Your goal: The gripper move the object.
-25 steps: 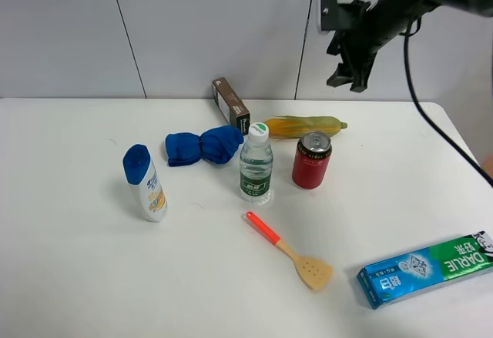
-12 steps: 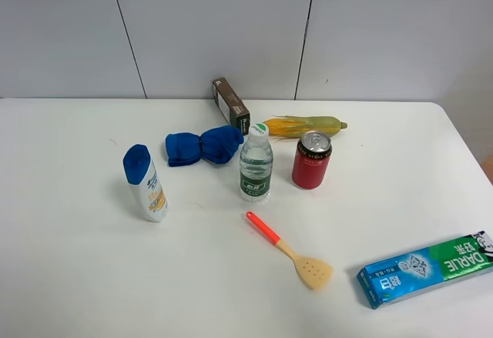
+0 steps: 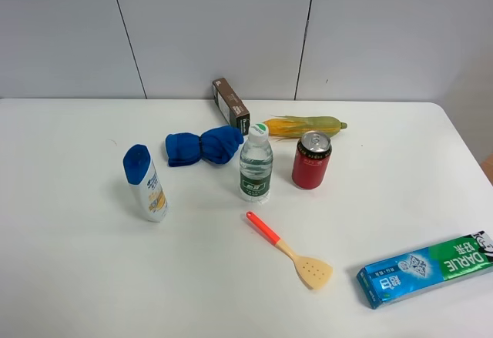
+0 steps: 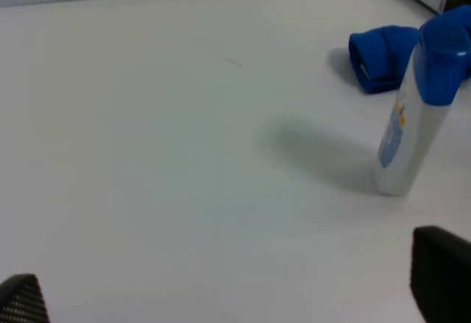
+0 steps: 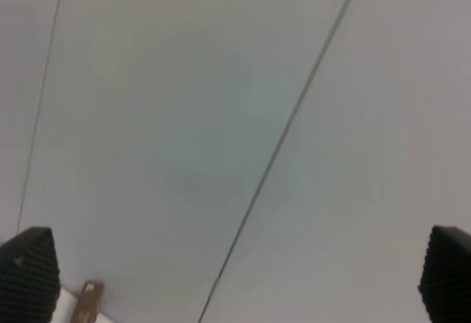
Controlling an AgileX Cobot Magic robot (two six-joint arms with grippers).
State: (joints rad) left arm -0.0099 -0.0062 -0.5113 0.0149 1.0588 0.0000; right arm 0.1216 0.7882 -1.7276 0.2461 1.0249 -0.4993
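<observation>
Both grippers are spread wide with nothing between them. On the left gripper (image 4: 235,293), only the dark fingertips (image 4: 441,271) show at the edges of its wrist view, above the white table (image 4: 147,154). The right gripper (image 5: 235,279) faces the grey panelled wall (image 5: 184,117), its ribbed dark fingertips (image 5: 28,271) at opposite corners of its wrist view. Neither arm appears in the exterior high view.

The ear of corn with yellow-orange kernels and green husk (image 3: 305,126) lies flat near the table's far edge, directly behind the red drink can (image 3: 311,159) and close to it. A brown rectangular carton (image 3: 230,105) lies near the corn's blunt end, towards the left of that view. A clear plastic water bottle with a green cap (image 3: 256,162) stands upright just beside the can. A crumpled blue cloth (image 3: 203,145) lies to the left of the bottle. A white shampoo bottle with a blue cap (image 3: 145,182) stands further left. An orange-handled wooden spatula (image 3: 289,250) lies in front of the bottle. A blue-and-green toothpaste box (image 3: 425,269) lies at the near right.
</observation>
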